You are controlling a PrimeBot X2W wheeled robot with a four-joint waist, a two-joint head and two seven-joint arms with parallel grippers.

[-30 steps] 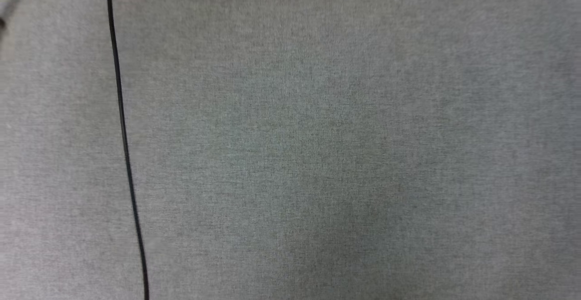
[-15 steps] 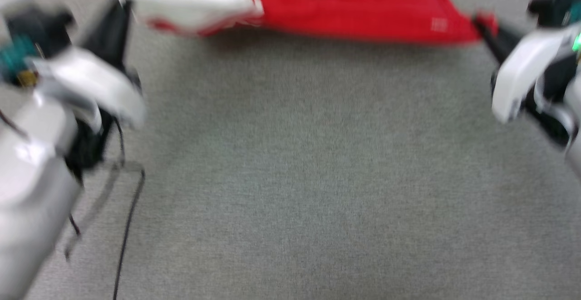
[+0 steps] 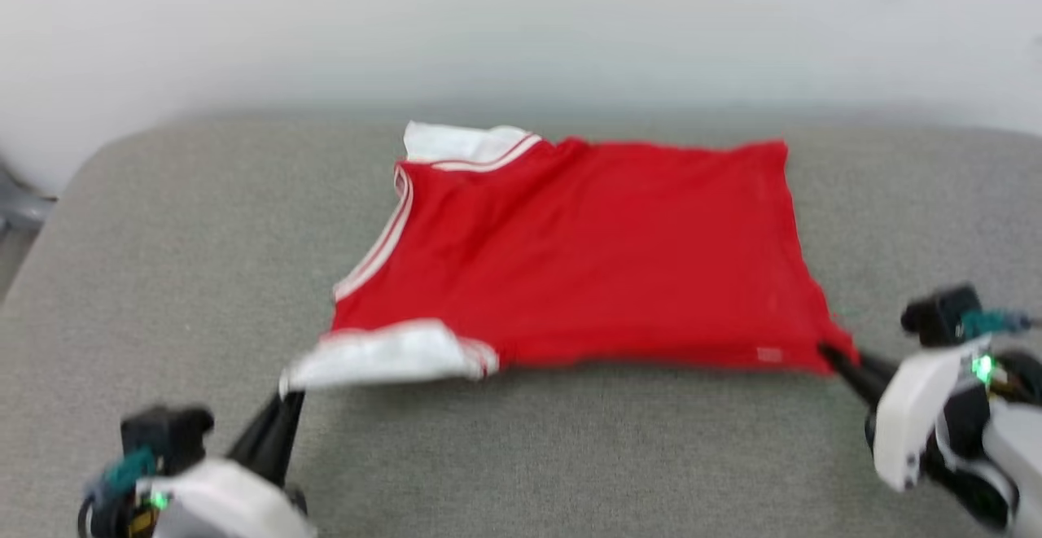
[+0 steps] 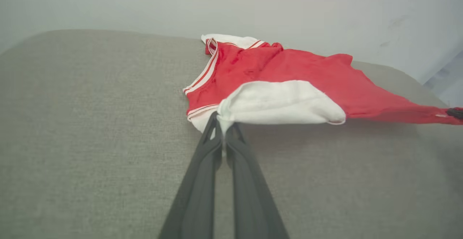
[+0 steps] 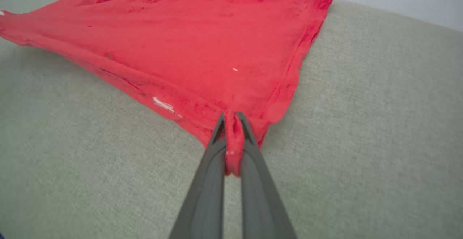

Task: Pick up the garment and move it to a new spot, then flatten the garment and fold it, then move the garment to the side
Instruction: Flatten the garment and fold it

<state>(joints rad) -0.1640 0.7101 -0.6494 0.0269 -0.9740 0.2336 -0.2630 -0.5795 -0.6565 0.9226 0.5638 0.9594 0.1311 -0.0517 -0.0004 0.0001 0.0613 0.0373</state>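
- Left gripper (image 3: 286,398): nearest, low on the robot's left side. Its two dark fingers are pressed together, clenched on the edge of a white sleeve.
- Right gripper (image 3: 829,354): low on the robot's right side. Its fingers are clamped on a corner of the red hem, and a tuck of red cloth is pinched between them.
- Grey woven surface (image 3: 570,457): a padded, cloth-covered top with rounded far corners. It lies under both grippers and runs on beyond them.
- Near sleeve (image 3: 383,356): white and short, starting right at the left gripper's tips. It is lifted off the grey surface, with a shadow beneath it.
- Near edge of the garment: drawn in a line between the two grippers and raised slightly over the surface. A small pale tag (image 3: 768,354) sits on it just beside the right gripper's tips.
- The garment (image 3: 586,253): a red T-shirt, held at two points and otherwise lying on the grey surface beyond both grippers. It lies sideways, with the sleeve end toward the left gripper and the hem end toward the right. The side facing up is plain red with a few soft creases.
- Striped trim (image 3: 376,251): red and white, running away from the left gripper along the shirt's edge.
- Far sleeve (image 3: 456,142): white, at the shirt's far corner, well apart from the left gripper.
- Wall (image 3: 521,25): pale and plain, behind the surface's far edge.
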